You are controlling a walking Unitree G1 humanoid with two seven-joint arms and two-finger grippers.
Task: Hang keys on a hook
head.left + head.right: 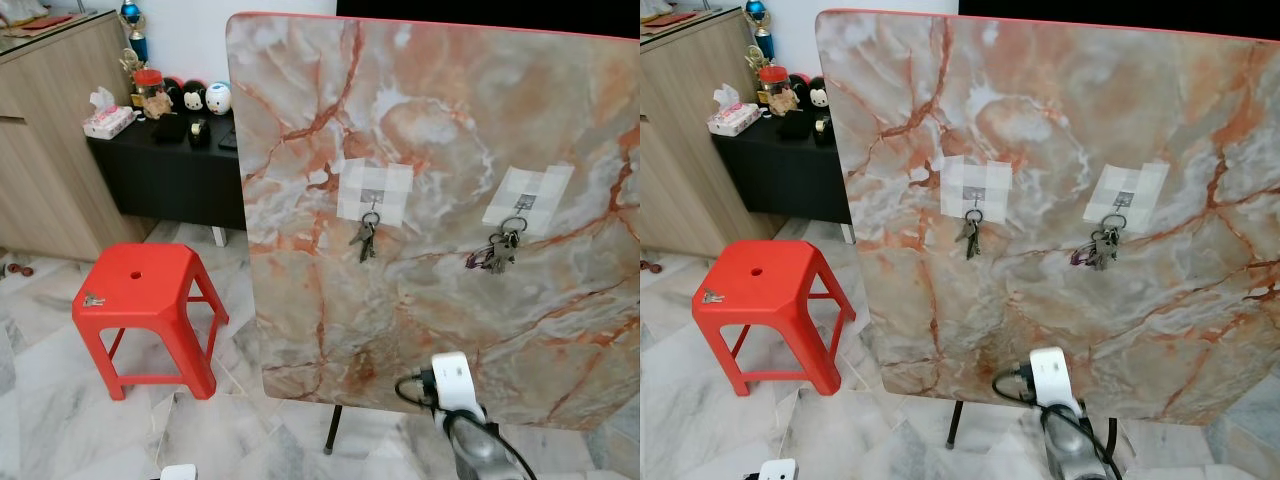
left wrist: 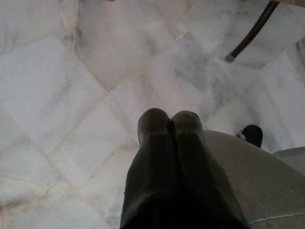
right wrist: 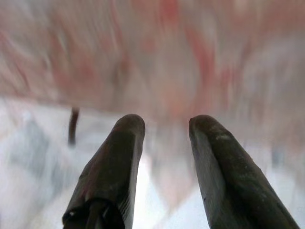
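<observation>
A marble-patterned board (image 1: 440, 200) stands upright on thin dark legs, filling the space ahead. Two taped hooks sit on its face: the left hook (image 1: 371, 203) carries a small bunch of keys (image 1: 364, 238), and the right hook (image 1: 519, 208) carries a bigger bunch of keys (image 1: 497, 252). A red stool (image 1: 145, 310) stands on the marble floor (image 1: 40, 400) to the left, beside the board's edge, with a small object on its seat. Behind it a dark table (image 1: 165, 165) holds toys and a tissue box.

The right hand (image 3: 164, 157) is released, fingers apart and empty, pointing at the board's lower edge; its view is blurred. The left hand (image 2: 169, 126) is clenched, empty, hanging over bare floor.
</observation>
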